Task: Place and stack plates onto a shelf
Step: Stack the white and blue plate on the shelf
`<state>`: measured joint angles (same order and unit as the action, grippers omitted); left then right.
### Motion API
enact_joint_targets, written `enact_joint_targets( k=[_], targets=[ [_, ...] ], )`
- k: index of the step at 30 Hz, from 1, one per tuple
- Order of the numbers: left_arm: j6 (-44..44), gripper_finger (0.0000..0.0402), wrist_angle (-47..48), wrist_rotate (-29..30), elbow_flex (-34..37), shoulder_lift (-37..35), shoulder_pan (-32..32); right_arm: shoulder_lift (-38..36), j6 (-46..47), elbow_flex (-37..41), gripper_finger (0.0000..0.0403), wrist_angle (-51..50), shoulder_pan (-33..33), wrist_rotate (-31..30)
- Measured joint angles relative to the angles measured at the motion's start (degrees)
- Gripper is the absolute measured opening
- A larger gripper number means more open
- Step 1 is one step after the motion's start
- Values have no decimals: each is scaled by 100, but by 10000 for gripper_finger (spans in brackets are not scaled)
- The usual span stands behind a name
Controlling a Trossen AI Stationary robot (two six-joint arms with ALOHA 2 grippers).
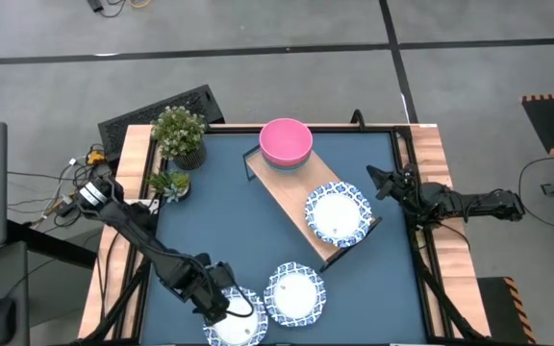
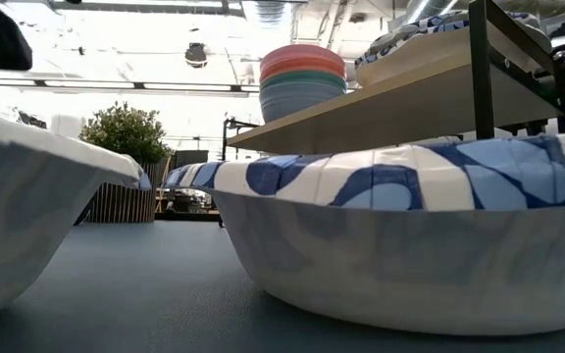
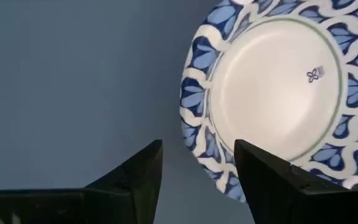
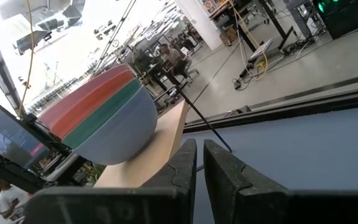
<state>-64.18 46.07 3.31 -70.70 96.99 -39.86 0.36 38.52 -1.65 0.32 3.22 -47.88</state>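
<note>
The shelf point(image 1: 287, 197) is a wooden board on a black frame, lying slantwise on the blue table. A plate point(image 1: 338, 213) lies on its near right end. Two more plates lie on the table near the front edge, one at the middle point(image 1: 294, 293) and one to its left point(image 1: 241, 325). My left gripper point(image 1: 221, 300) is open above the far left rim of the left plate point(image 3: 272, 87); one finger stands over the rim, the other over bare table. My right gripper point(image 1: 381, 183) is shut and empty at the table's right side, beside the shelf.
A stack of plain bowls, pink on top point(image 1: 286, 141), stands on the shelf's far end. Two potted plants point(image 1: 179, 135) point(image 1: 169, 185) stand at the far left corner. Bare blue table point(image 1: 210, 221) lies left of the shelf.
</note>
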Motion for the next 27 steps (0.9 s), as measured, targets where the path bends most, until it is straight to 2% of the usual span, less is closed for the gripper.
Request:
enact_joint_targets(
  k=[5,8,15,20,27],
  targets=[
    [-83,183,-1153,-296,438,-4,-77,0,1,0,58,2,0,-4],
    [-312,183,-1648,-242,728,-4,-148,0,2,0,58,2,0,-4],
    [-700,183,-1701,-186,1137,-4,-164,0,2,0,58,2,0,-13],
    [-691,183,-1905,-430,986,-4,-169,0,1,0,58,2,0,-19],
    [-917,183,-1385,-350,714,-21,-166,0,2,0,58,2,0,-20]
  ],
)
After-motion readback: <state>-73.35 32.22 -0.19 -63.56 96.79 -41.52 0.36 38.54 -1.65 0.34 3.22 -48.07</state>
